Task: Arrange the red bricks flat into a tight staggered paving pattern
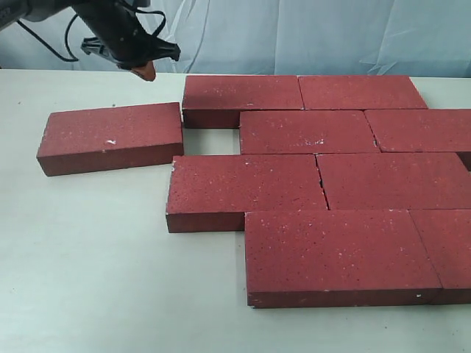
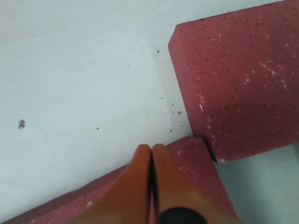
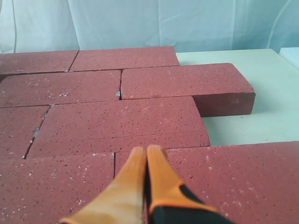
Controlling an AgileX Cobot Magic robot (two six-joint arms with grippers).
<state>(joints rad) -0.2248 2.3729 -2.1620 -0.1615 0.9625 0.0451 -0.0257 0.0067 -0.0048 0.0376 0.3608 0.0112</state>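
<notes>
Several red bricks lie flat in staggered rows on the right of the table. One more red brick lies apart at the left, slightly angled, its end close to a bare pocket in the second row. My left gripper hangs shut and empty above the table behind that loose brick. In the left wrist view its tips are over the loose brick's corner, beside the back row's end brick. My right gripper is shut and empty, low over the laid bricks; it is out of the exterior view.
The pale table is bare at the left and front. A light blue curtain hangs behind the table. One brick juts out at the pattern's edge in the right wrist view, with table beside it.
</notes>
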